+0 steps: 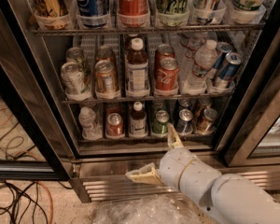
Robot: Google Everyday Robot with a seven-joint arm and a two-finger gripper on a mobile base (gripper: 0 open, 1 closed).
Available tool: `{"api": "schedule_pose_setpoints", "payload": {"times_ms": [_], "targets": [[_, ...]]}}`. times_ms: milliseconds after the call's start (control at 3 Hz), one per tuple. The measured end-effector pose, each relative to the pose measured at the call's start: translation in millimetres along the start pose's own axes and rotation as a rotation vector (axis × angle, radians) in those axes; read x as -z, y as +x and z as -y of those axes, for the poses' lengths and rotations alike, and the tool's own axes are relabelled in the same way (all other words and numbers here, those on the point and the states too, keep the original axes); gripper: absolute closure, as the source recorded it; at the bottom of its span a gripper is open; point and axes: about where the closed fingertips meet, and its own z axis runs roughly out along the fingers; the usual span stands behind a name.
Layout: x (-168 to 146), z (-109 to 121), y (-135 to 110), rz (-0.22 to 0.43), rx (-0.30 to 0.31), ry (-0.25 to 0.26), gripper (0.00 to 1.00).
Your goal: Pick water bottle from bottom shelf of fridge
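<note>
- My robot's cream-coloured two-finger end effector (149,150) hangs before the large stainless-steel drinks fridge (46,85), low and near centre, just above the louvred steel base grille (107,186).
- The end effector is released. One finger (173,136) points up toward the lowest tier and the other (142,175) points left, with nothing between them.
- The small clear plastic water bottle (88,122), pale-capped, stands upright at the left end of the grey wire bottom shelf (147,138), left of the end effector and apart from it.
- To its right in the same row I see a red can (115,124), a dark-liquid bottle with a white label (138,119) and a green can (161,122).
- Tangled cables (14,204) lie on the floor, near left.
</note>
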Motion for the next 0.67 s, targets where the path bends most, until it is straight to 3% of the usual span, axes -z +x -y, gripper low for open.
{"api": "schedule_pose_setpoints", "payload": {"times_ms": [333, 667], "targets": [[-26.6, -7.8, 6.1, 0.078, -0.029, -0.073, 0.0], [-32.6, -13.7, 7.8, 0.086, -0.043, -0.093, 0.0]]}}
